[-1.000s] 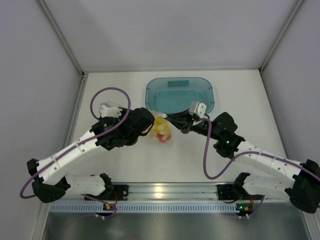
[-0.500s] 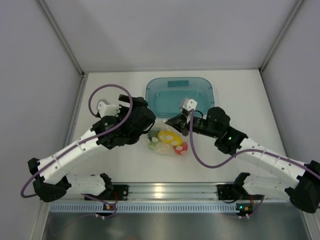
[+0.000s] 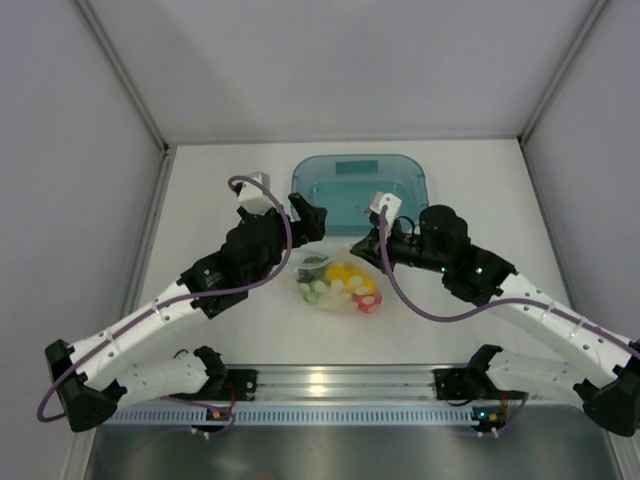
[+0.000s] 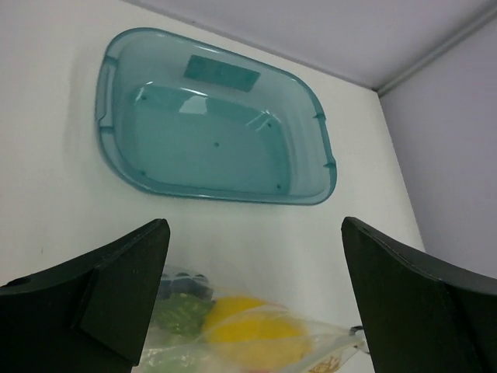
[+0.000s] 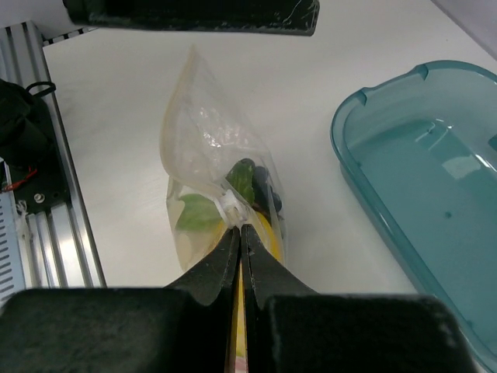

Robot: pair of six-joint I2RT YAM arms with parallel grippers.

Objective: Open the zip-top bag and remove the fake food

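Note:
The zip-top bag point(image 3: 338, 285) hangs over the white table in front of the tray, a clear crinkly pouch. Inside it is the fake food: a yellow fruit point(image 3: 345, 274), a red apple point(image 3: 366, 301), dark grapes point(image 3: 318, 262) and green-leaved cauliflower point(image 3: 314, 293). My right gripper point(image 3: 358, 247) is shut on the bag's top edge beside its white slider point(image 5: 235, 207), the bag point(image 5: 208, 155) hanging out ahead of the jaws. My left gripper point(image 3: 307, 217) stands open just behind the bag, apart from it, with the bag point(image 4: 256, 334) low between its spread fingers point(image 4: 116, 295).
A translucent teal tray point(image 3: 360, 188) with nothing in it sits at the back of the table, right behind both grippers. Grey walls close in the left, right and far sides. A metal rail point(image 3: 330, 382) with the arm bases runs along the near edge.
My left gripper has opened, let go of the bag and drawn back toward the tray. The bag has swung down and hangs over the table. The right gripper has stayed shut on its edge.

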